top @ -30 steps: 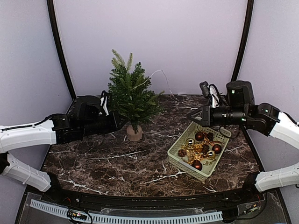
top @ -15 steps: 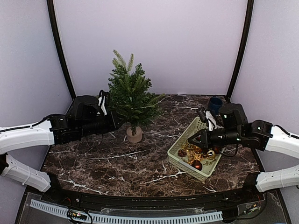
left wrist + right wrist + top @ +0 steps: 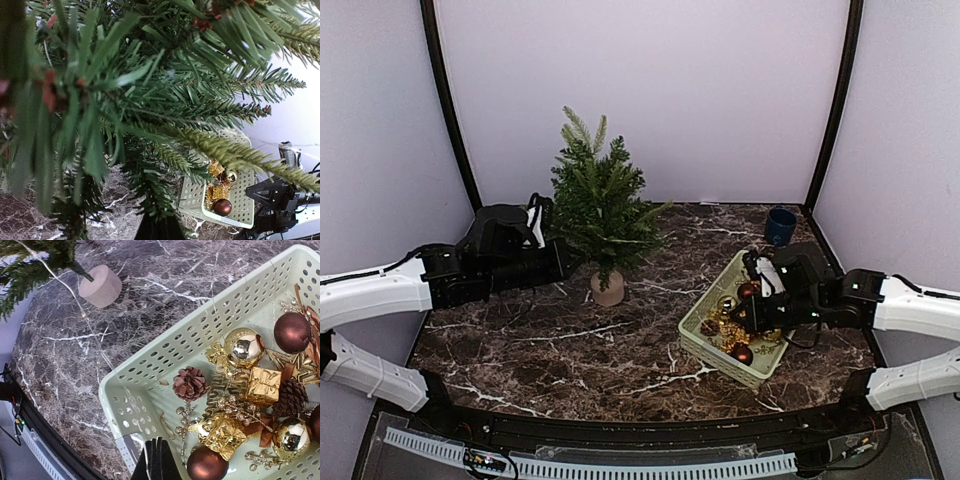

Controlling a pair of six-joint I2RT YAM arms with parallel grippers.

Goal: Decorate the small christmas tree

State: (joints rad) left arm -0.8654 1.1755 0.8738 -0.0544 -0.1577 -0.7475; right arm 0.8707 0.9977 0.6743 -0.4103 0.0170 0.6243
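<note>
Dark veined marble forms the table (image 3: 560,345). It is carrying the small christmas tree (image 3: 600,210), which is standing upright in its beige pot (image 3: 608,288) at the rear, left of centre. The tree is well apart from the pale green basket (image 3: 704,346) on the right.

In the top view, the left end effector (image 3: 568,262) is lying among the tree's lower left branches, with its jaws hidden. In the left wrist view, needles are crowding the lens and the dark fingers (image 3: 159,229) are pressing together. Whether anything thin is pinched there cannot be told.

The right end effector (image 3: 744,313) is hanging low over the basket. Only the right wrist view is showing its fingers (image 3: 156,455) closed tip to tip, holding a thin wire, just inside one basket wall beside a brown bauble (image 3: 207,464). That view is also showing a pine cone (image 3: 189,383), a gold bauble (image 3: 244,347), a gold gift box (image 3: 263,385) and the thin wire (image 3: 95,342). The wire is running from the tree across the table over the basket rim to the fingers.

Against one second earlier, the right arm has come down from a raised pose at the basket's far end. The blue cup (image 3: 781,226), hidden then, is now showing. The left arm is sitting almost as before, and the tree and basket are standing unmoved.
</note>
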